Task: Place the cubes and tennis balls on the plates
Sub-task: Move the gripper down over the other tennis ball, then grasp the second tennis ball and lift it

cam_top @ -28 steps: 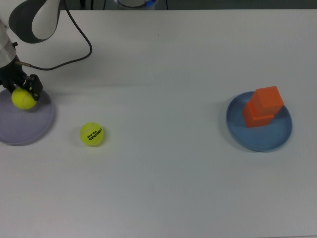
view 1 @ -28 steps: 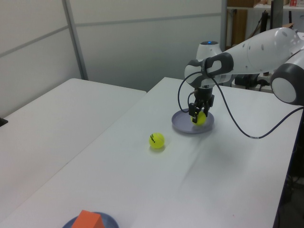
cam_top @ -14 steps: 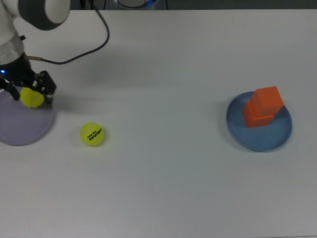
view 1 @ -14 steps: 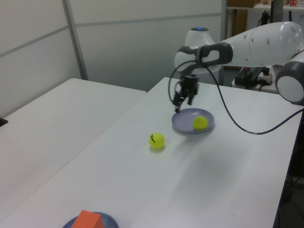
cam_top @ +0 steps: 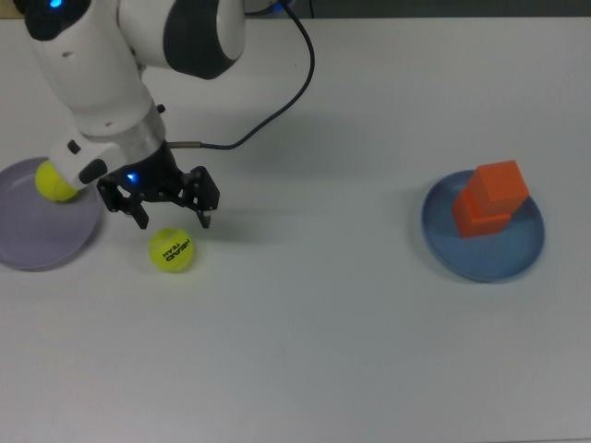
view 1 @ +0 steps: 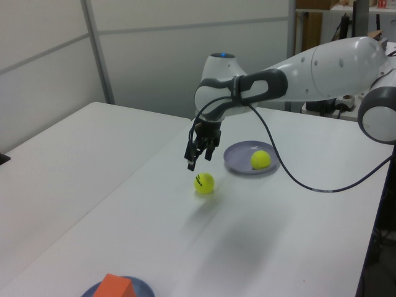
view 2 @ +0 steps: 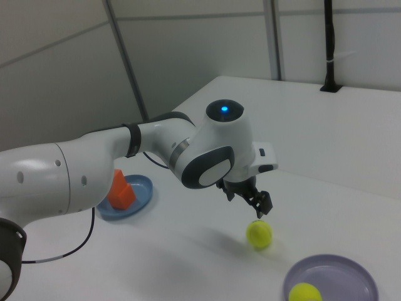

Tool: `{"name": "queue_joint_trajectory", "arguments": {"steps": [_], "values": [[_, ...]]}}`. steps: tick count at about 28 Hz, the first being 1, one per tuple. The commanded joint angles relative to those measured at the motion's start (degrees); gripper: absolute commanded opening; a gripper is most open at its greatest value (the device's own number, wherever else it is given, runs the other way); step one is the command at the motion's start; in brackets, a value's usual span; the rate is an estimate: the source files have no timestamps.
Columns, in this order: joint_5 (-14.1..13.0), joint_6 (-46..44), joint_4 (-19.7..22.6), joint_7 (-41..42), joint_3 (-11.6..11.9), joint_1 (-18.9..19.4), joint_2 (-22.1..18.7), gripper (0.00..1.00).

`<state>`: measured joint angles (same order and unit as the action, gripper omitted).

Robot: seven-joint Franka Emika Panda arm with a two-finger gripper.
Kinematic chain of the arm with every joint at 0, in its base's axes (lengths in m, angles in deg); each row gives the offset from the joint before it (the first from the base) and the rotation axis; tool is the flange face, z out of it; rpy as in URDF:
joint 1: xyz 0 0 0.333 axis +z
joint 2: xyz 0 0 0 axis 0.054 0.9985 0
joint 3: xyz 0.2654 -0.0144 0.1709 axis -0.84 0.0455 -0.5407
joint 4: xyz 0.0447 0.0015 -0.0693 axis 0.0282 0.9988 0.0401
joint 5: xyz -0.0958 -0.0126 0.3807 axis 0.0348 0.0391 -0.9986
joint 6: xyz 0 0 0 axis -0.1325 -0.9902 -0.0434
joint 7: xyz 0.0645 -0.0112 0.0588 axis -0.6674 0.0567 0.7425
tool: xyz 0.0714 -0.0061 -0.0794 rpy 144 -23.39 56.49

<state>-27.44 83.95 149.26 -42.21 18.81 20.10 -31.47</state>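
Observation:
My gripper (cam_top: 172, 220) hangs open just above the lettered tennis ball (cam_top: 172, 251), which rests on the white table. Nothing is between the fingers. The left view shows the gripper (view 1: 195, 159) a little above and left of that ball (view 1: 203, 183). The plain tennis ball (cam_top: 54, 181) lies on the lavender plate (cam_top: 42, 242) at the top view's left, partly covered by the arm. Two orange cubes, one (cam_top: 501, 183) stacked askew on the other (cam_top: 473, 218), sit on the blue plate (cam_top: 489, 258) at the top view's right.
The arm's black cable (cam_top: 277, 101) loops over the table behind the gripper. White tabletop (cam_top: 314, 314) stretches between the two plates. In the left view a second white table (view 1: 68, 154) stands beside this one.
The gripper let go of the plain ball on the lavender plate, rose, and swung toward the top view's right until it was over the lettered ball. The cubes have not moved.

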Motion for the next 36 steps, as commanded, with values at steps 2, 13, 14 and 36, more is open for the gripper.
{"name": "queue_joint_trajectory", "arguments": {"steps": [2, 13, 14, 36], "values": [[2.5, 1.3, -0.4, -2.5, -0.3, -0.2, 1.2, 0.99], [4.5, 1.3, 0.0, -2.4, 0.3, -0.7, 1.4, 0.99], [4.7, 1.3, 0.1, -2.4, 0.3, -0.7, 1.9, 0.99], [3.7, 5.1, -0.1, -2.6, 0.2, -1.2, 7.2, 0.0]]}}
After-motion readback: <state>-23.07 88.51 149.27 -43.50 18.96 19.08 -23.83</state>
